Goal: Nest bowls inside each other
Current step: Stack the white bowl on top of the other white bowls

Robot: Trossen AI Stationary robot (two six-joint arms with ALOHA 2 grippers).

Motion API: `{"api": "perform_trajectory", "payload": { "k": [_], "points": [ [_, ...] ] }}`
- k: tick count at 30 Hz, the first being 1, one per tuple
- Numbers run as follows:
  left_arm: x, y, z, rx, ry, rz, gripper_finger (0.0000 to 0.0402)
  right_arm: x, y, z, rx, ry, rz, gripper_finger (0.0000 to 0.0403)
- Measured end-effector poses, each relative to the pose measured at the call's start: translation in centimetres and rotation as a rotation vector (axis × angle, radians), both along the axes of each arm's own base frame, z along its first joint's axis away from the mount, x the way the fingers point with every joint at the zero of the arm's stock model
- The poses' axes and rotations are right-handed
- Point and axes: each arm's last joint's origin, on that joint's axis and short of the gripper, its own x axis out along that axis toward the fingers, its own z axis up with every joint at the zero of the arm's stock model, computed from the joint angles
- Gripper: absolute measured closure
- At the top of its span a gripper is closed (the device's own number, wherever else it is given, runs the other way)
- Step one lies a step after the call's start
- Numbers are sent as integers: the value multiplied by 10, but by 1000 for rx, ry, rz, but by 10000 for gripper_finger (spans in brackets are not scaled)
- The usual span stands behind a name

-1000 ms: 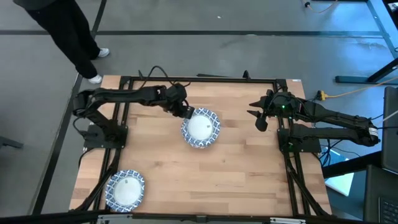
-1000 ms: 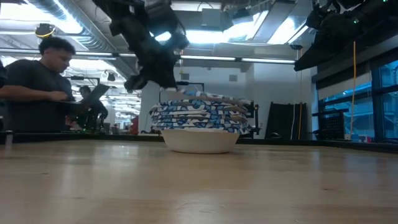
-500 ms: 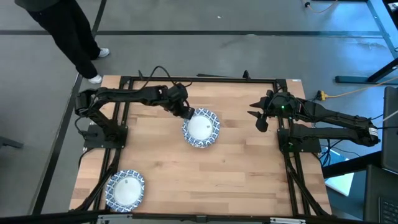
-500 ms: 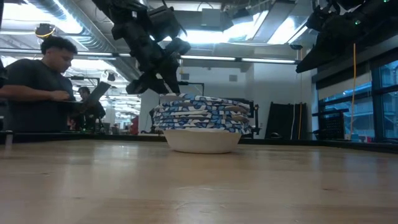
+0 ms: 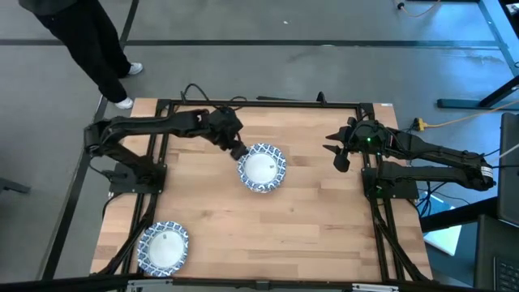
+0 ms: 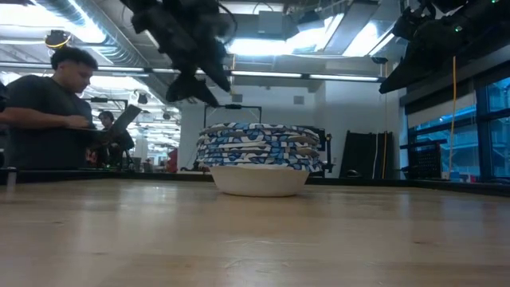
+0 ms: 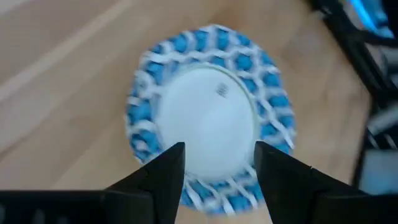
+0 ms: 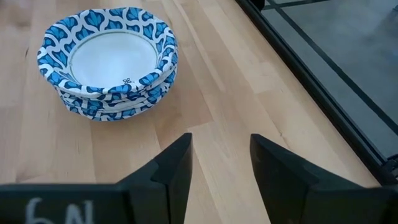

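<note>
A stack of several nested bowls (image 5: 262, 167) with blue-and-white rims stands on its base at the middle of the table; the low view shows it level (image 6: 259, 158). Another such bowl (image 5: 163, 246) sits at the near left corner. My left gripper (image 5: 237, 149) hovers open above the stack's far left rim, clear of it (image 6: 199, 80); its wrist view looks down on the stack (image 7: 208, 118) between the fingers. My right gripper (image 5: 340, 156) waits open at the table's right side, raised, facing the stack (image 8: 109, 59).
Black frame rails (image 5: 369, 174) run along the table's sides and far edge. A person (image 6: 48, 112) stands beyond the far left corner. Bare wood lies between the stack and the near edge (image 5: 268, 235).
My left gripper has opened and let go of the top bowl's rim, then risen slightly. The top bowl, tilted a second ago, now lies level on the stack.
</note>
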Motion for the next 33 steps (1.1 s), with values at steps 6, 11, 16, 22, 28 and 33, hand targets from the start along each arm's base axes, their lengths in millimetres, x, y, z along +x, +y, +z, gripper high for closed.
{"api": "perform_trajectory", "payload": {
  "k": [6, 11, 16, 22, 28, 33],
  "points": [
    [-26, -33, 16, 120, 66, -297, 216, 0, 0, 0, 0, 1, 0, 241],
    [-34, -69, 21, 144, 87, -475, 216, 0, 0, 0, -1, 1, 0, 241],
    [-35, -101, 16, 73, 154, -519, 217, 0, 0, 1, -2, -6, -1, 241],
    [-33, -141, 4, 57, 206, -654, 217, 1, 0, 1, -3, -11, -1, 241],
    [-31, -175, -19, -148, 314, -859, 217, 1, 0, 2, 17, -33, -19, 241],
    [-22, -191, -44, -169, 425, -858, 217, 3, -1, 4, 51, -81, -48, 241]
  ]
}}
